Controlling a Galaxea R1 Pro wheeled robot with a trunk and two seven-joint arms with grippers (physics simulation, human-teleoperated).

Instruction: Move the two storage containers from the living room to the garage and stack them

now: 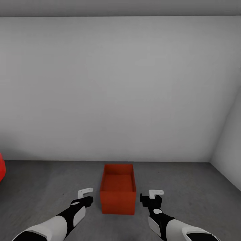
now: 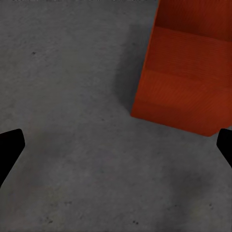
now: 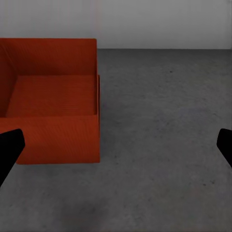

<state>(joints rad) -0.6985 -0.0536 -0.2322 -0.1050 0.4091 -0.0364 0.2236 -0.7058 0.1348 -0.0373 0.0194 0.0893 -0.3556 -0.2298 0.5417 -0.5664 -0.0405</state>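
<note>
One storage container (image 1: 118,193) rests on the garage floor (image 1: 50,180). Left gripper (image 1: 85,195) and right gripper (image 1: 154,196) flank it, spread wide, empty. The second container is already stacked on top.

Both arms are reaching forward and low, elbows tucked back toward six o'clock. The left gripper (image 1: 85,195) is pointing toward one o'clock, its fingers spread wide and holding nothing. The right gripper (image 1: 153,197) is pointing toward twelve o'clock, its fingers likewise standing wide apart and empty. The two are hovering level with each other.
</note>
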